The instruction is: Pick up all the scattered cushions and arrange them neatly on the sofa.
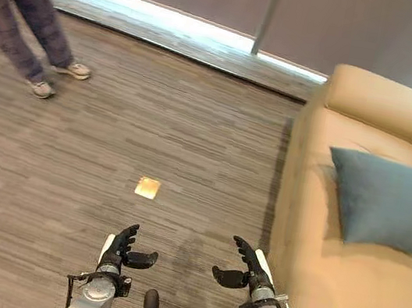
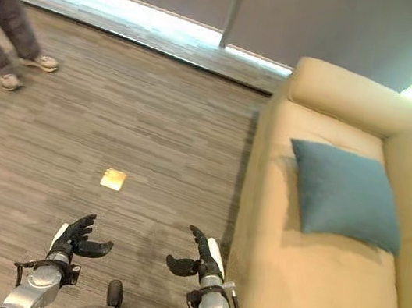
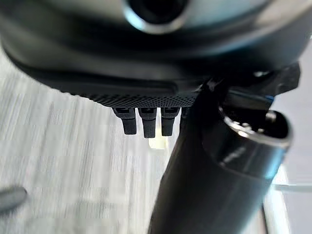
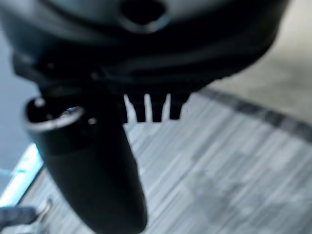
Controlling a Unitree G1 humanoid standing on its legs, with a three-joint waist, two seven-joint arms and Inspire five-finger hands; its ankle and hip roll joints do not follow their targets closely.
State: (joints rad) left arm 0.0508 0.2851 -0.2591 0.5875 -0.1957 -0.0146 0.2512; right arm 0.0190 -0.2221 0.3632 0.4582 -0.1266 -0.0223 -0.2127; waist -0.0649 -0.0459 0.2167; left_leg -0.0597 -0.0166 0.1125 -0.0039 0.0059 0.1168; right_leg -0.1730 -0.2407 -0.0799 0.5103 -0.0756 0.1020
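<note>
Hands, left [image 1: 123,249] and right [image 1: 246,265], hang released, empty; eye views add sofa [image 1: 310,242], blue cushion [image 1: 388,202].

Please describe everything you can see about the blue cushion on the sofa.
The blue cushion is square, dusty blue-grey, and looks like soft velvety fabric with plump, slightly rounded edges. It lies flat on the seat of the beige sofa, near the backrest, turned slightly askew. Neither hand touches it; both are empty over the floor.
</note>
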